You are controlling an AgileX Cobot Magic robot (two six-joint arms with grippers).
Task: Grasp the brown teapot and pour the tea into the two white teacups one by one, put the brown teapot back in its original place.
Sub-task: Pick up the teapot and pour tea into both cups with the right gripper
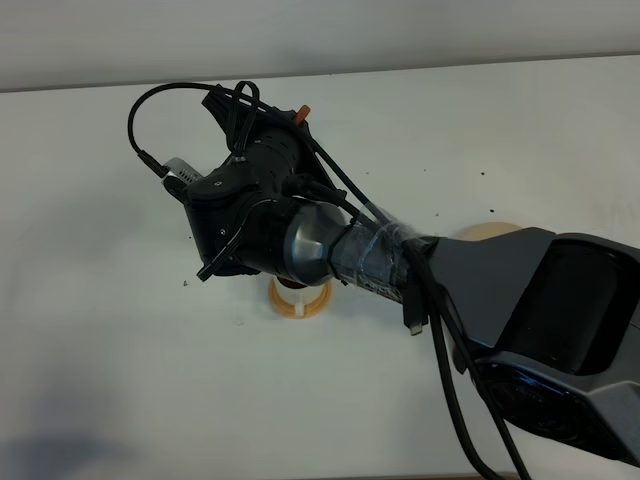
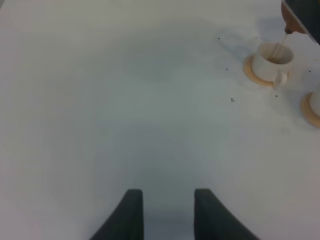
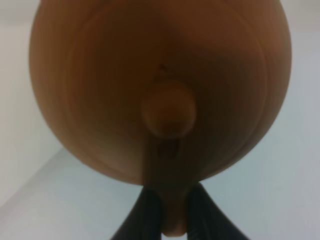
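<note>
The brown teapot [image 3: 160, 75] fills the right wrist view, lid knob towards the camera. My right gripper [image 3: 172, 207] is shut on its handle. In the left wrist view the teapot's spout [image 2: 291, 22] is tilted over a white teacup [image 2: 271, 61] on an orange saucer [image 2: 250, 71], and a thin stream runs into the cup. The second white teacup [image 2: 315, 102] shows at that view's edge. In the high view my right arm [image 1: 320, 245] hides the teapot and one cup; one cup and saucer [image 1: 300, 300] peek out below it. My left gripper [image 2: 168, 210] is open and empty over bare table.
The pale beige plate [image 1: 487, 231] lies on the right of the white table [image 1: 120, 350], half hidden behind my right arm. Black cables [image 1: 455, 400] hang from that arm. A few dark specks dot the table.
</note>
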